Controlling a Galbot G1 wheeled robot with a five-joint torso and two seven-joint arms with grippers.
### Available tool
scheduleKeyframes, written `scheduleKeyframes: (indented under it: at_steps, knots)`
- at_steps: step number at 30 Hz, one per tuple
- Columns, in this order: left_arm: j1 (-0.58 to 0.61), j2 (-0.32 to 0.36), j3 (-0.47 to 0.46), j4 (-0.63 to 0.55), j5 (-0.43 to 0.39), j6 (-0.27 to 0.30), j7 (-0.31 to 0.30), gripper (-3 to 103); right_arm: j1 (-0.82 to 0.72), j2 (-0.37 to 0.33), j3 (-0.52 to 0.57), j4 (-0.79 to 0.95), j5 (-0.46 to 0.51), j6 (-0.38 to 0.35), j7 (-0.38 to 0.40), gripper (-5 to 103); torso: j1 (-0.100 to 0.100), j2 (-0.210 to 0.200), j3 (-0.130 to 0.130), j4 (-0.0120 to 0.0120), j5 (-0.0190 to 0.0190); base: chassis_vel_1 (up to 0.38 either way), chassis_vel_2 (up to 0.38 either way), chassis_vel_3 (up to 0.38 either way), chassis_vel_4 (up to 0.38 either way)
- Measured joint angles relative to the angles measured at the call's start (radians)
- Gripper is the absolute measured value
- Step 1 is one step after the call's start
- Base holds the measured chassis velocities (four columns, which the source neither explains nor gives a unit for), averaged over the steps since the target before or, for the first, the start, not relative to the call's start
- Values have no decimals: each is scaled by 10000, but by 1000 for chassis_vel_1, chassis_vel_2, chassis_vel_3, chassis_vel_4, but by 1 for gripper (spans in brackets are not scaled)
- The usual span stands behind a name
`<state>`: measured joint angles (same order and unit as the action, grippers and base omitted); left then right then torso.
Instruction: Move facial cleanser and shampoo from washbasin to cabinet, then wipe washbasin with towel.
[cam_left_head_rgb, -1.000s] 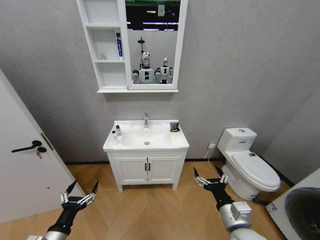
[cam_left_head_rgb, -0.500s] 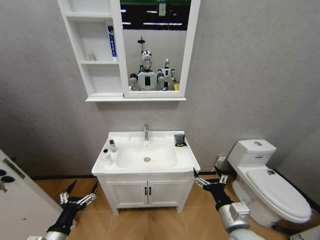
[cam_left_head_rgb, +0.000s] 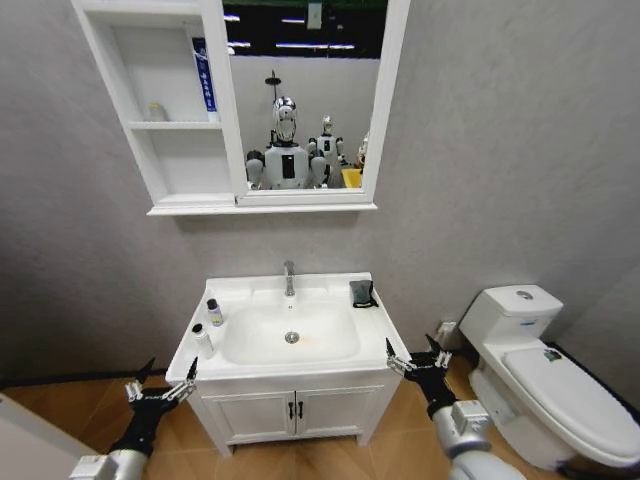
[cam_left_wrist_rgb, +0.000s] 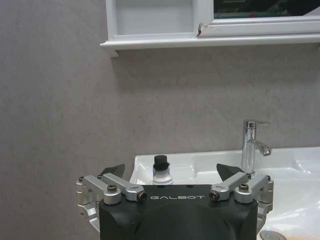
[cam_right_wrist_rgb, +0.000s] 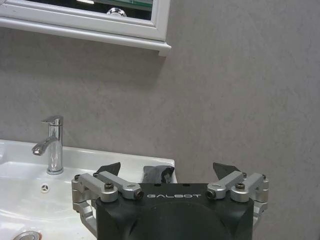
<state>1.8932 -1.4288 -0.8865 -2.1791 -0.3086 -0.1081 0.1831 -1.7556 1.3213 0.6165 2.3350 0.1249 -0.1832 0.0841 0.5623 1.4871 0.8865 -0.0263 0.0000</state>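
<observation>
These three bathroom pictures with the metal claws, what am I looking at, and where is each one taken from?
It is a wheeled robot with two arms, facing a bathroom sink. The wide picture comes from a camera on its head, looking down. The left gripper and the right gripper are its claw hands; both are open, hold nothing, and hang low in front of the washbasin's front corners. The other two pictures come from cameras on each wrist, looking out over that arm's own claw.

On the washbasin's left edge stand two small bottles. At its back right corner sits a small dark towel, and a chrome tap stands at the back middle. Above hangs the cabinet, white shelves joined to a mirror in which the robot's reflection shows. A toilet stands to the right.
</observation>
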Motion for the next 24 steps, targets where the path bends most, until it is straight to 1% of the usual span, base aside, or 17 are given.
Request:
scheduleKeyframes:
  at_steps: [3, 6, 10, 12, 15, 18, 19, 22, 23, 24]
  knots:
    - [-115, 43, 58, 289, 82, 19, 0, 100, 133, -55, 80, -96, 124, 4, 0, 100, 2, 0, 1, -1, 0, 11, -38, 9, 17]
    - [-450, 294, 75, 678, 98, 264, 15, 100, 228, -77, 153, -275, 204, 101, 3, 100, 14, -5, 5, 0, 1, 0, 0, 0, 0]
    - [-742, 479, 128, 955, 118, 424, 22, 100, 265, -76, 171, -356, 312, 94, 3, 100, 14, -6, 5, -1, 1, 0, 0, 0, 0]
    - [-1369, 732, 379, 1486, 328, 699, 16, 100, 463, -87, 236, -527, 445, 85, -5, 100, 14, -6, 5, -1, 0, 0, 0, 0, 0]
    - [-1654, 785, 531, 1649, 444, 798, -28, 100, 605, -115, 265, -600, 544, 81, -6, 100, 13, -6, 4, -1, -2, 0, 0, 0, 0]
    - [-2333, 854, 919, 1864, 525, 1296, -381, 100, 916, -209, 310, -803, 736, 50, 3, 100, 14, -6, 4, -1, -1, 0, 0, 0, 0]
    - [-2333, 854, 919, 1864, 525, 1296, -381, 100, 916, -209, 310, -803, 736, 50, 3, 100, 14, -6, 4, -1, -1, 0, 0, 0, 0]
    - [-2940, 1013, 1155, 2189, 446, 1821, -638, 100, 1146, -281, 299, -964, 868, 34, 147, 100, 14, -6, 5, -1, 0, 0, 0, 0, 0]
    - [-2940, 1013, 1155, 2189, 446, 1821, -638, 100, 1146, -281, 299, -964, 868, 34, 147, 100, 14, -6, 5, -1, 0, 0, 0, 0, 0]
    - [-3131, 1098, 1210, 2335, 413, 1945, -730, 100, 1202, -300, 301, -1005, 889, 43, 175, 100, 14, -6, 5, -1, 0, 0, 0, 0, 0]
